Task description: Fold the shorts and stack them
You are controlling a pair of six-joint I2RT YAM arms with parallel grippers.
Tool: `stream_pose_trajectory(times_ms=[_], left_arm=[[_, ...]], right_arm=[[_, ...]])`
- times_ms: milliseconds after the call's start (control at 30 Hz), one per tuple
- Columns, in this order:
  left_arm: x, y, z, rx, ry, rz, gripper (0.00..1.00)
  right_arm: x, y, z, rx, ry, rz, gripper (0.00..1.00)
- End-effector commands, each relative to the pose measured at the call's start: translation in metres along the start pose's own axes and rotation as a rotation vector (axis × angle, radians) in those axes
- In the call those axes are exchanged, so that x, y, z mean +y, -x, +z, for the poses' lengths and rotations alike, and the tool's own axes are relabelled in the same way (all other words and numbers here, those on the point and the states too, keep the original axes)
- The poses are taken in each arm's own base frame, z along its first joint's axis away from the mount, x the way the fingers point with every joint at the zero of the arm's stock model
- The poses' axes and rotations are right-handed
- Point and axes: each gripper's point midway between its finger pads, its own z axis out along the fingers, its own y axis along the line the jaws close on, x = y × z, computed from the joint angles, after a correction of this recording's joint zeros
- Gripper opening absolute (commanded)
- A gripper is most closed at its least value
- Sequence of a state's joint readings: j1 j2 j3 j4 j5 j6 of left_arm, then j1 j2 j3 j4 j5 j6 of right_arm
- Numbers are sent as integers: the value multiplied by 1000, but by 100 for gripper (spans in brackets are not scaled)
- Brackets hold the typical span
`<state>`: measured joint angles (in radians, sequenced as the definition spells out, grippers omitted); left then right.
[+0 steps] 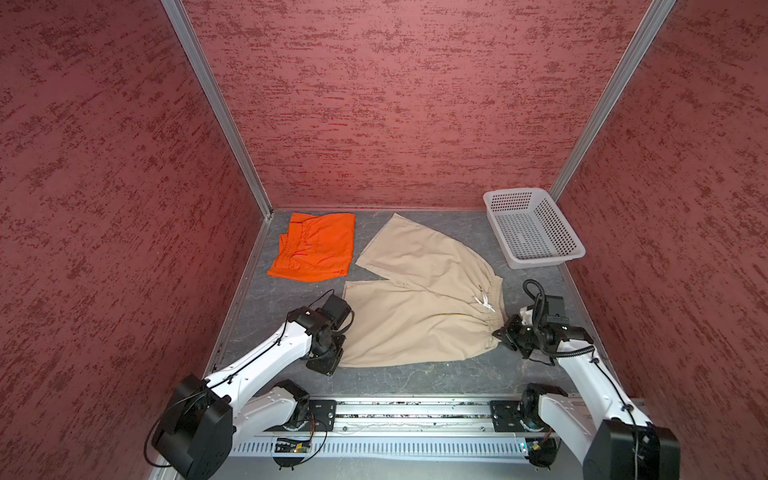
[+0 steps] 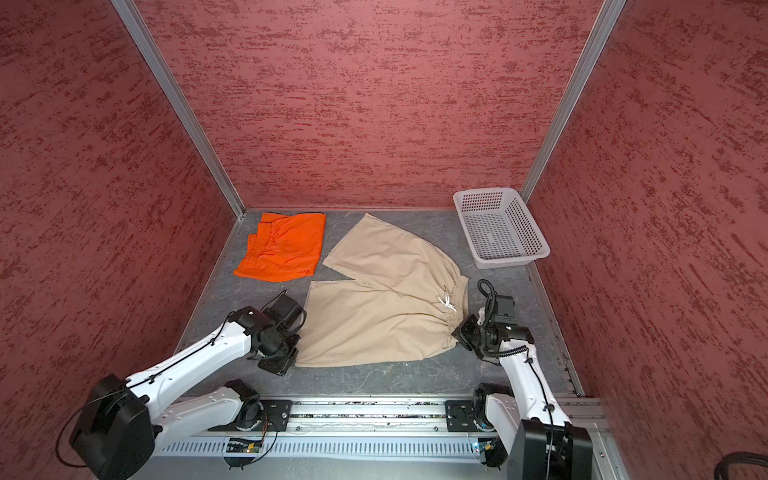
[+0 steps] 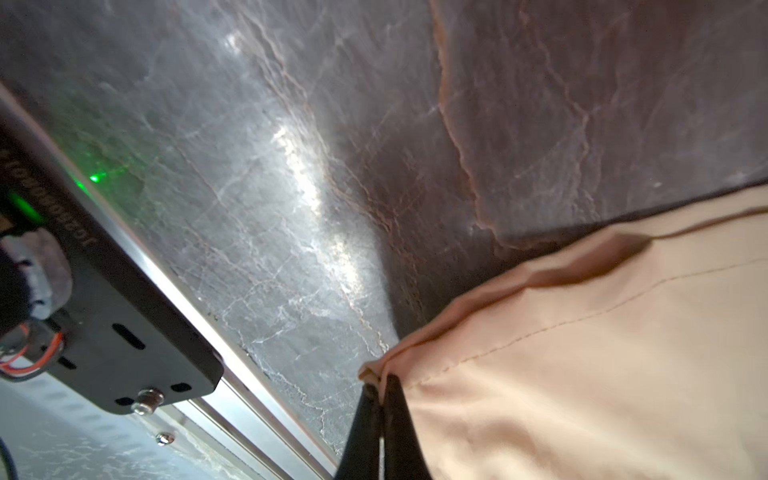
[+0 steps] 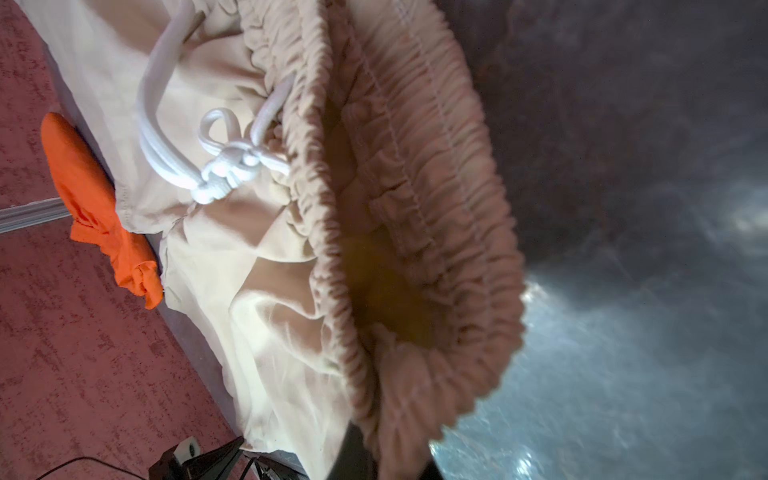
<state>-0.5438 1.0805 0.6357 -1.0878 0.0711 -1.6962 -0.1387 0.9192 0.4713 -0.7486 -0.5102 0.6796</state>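
left claw: pinched tight on the near hem corner of the beige shorts
right claw: clamped on the near end of their gathered waistband
beige shorts: spread flat in the middle of the desk, waistband toward its right edge
orange shorts: folded, far left corner
basket: far right corner

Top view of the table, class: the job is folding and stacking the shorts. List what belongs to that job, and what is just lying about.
Belongs to the job:
beige shorts, spread out in the middle
orange shorts, at the back left
left hand, shut on a beige hem corner
right hand, shut on the beige waistband

Just lying about:
white basket, empty, at the back right
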Motion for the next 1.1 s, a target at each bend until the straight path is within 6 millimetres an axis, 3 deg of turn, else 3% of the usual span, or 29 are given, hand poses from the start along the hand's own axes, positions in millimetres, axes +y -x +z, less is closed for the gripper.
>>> stream_pose_trajectory(times_ms=[0, 200, 400, 667, 1067], left_arm=[[10, 12, -13, -90, 31, 9, 0], [4, 16, -42, -195, -16, 97, 0], [-17, 27, -78, -323, -136, 169, 0], [-83, 40, -144, -562, -285, 398, 0], [-200, 35, -208, -783, -478, 662, 0]], right_arm=[[-16, -8, -20, -4, -133, 11, 0], [-20, -18, -45, 24, -228, -23, 0], [-16, -24, -47, 58, -211, -45, 0], [-8, -18, -60, 103, -266, -98, 0], [13, 0, -68, 115, -279, -143, 0]])
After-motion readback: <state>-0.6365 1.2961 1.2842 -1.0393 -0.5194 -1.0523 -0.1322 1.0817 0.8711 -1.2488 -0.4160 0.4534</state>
